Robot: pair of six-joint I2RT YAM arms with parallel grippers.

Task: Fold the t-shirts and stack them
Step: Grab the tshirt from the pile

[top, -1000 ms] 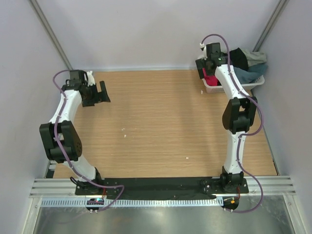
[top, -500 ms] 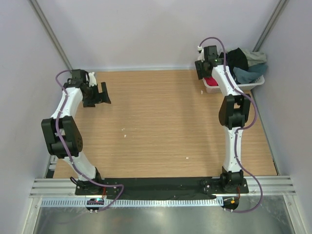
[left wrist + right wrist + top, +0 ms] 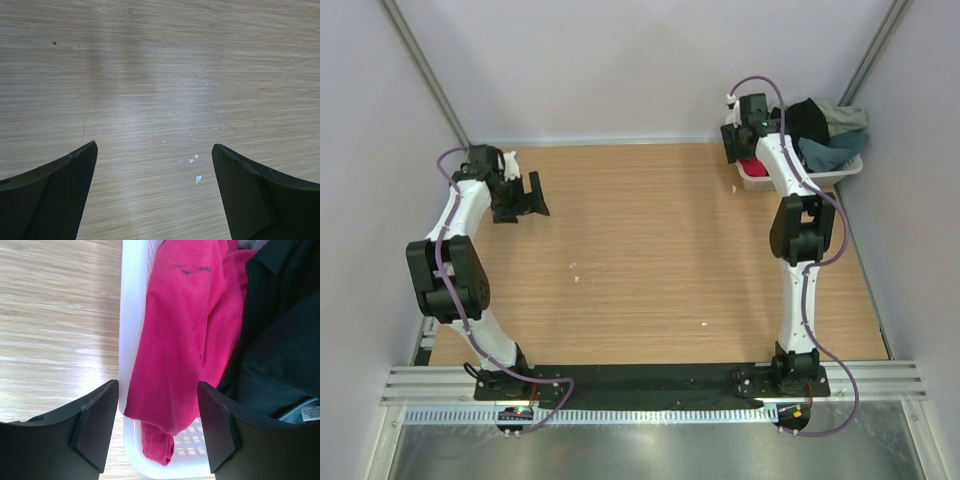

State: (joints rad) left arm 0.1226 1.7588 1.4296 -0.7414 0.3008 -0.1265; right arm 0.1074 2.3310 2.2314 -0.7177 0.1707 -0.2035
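Observation:
The t-shirts lie heaped in a white lattice basket (image 3: 848, 168) at the table's far right corner. A crimson-pink t-shirt (image 3: 185, 330) hangs over the basket's left rim (image 3: 132, 315), with a black one (image 3: 280, 330) beside it. In the top view slate-blue (image 3: 830, 152) and pale grey-green (image 3: 847, 116) cloth shows to the right of the black shirt (image 3: 808, 118). My right gripper (image 3: 157, 390) is open, its jaws straddling the pink shirt's hanging fold and the rim without touching the cloth. My left gripper (image 3: 535, 193) hovers open over bare wood at the far left (image 3: 154, 150), holding nothing.
The wooden tabletop (image 3: 650, 250) carries a few small white specks (image 3: 195, 170). Grey walls close in on the left, back and right. The basket (image 3: 165, 470) sits hard against the right wall's corner.
My right gripper's jaws have narrowed around the pink shirt, and that arm has shifted slightly farther toward the basket. The left arm has barely moved.

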